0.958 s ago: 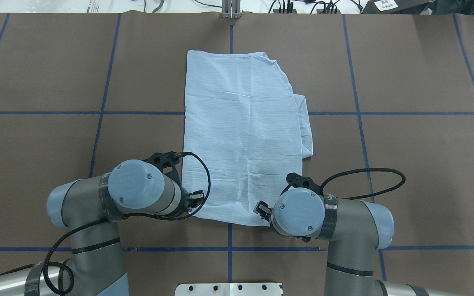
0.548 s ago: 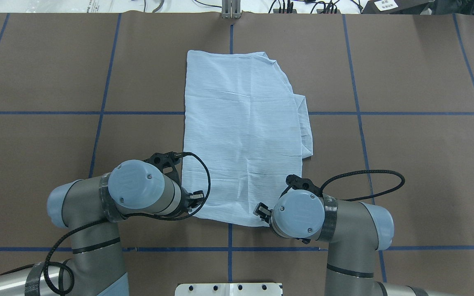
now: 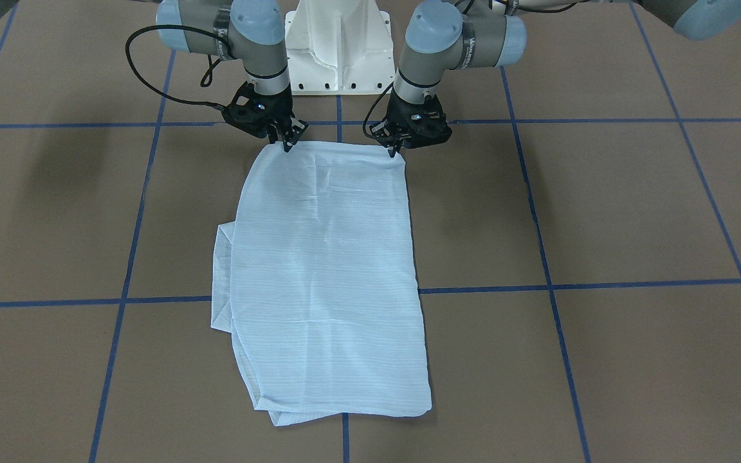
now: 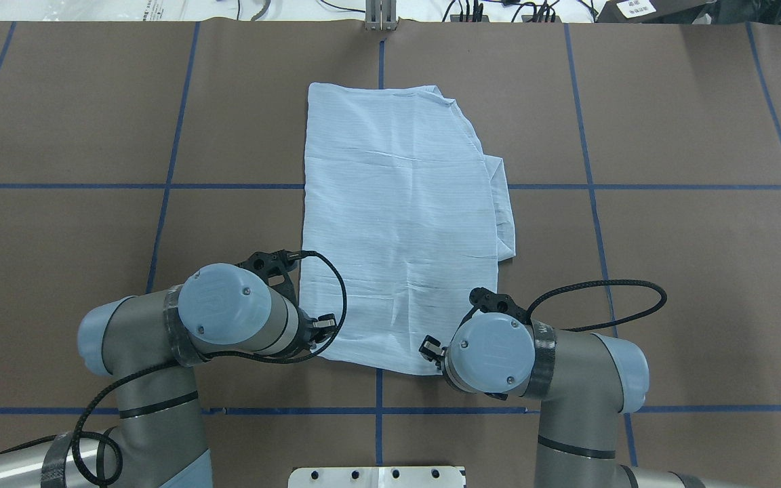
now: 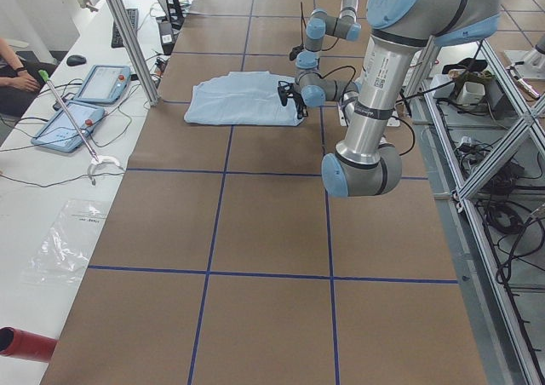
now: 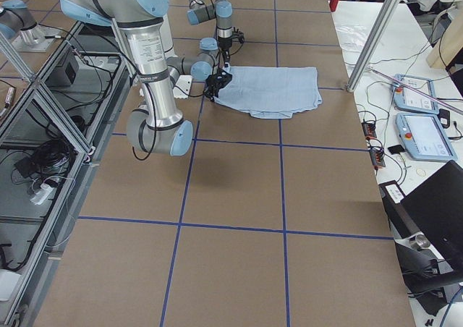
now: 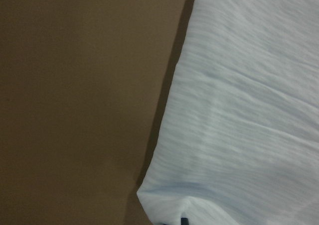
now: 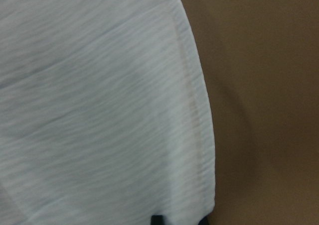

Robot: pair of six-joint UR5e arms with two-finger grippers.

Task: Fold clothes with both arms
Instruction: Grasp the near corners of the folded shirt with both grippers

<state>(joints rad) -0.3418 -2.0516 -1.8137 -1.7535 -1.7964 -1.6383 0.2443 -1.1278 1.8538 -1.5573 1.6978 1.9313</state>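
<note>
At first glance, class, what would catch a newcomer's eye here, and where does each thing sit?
A pale blue shirt, folded into a long panel, lies in the middle of the brown table with its blue grid lines. The left gripper appears to pinch one of the shirt's two corners nearest the robot, and the right gripper is still closing on the other.

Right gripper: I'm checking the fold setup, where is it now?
In the overhead view the right gripper is at the robot-side right corner of the shirt, across the hem from the left gripper.
</note>
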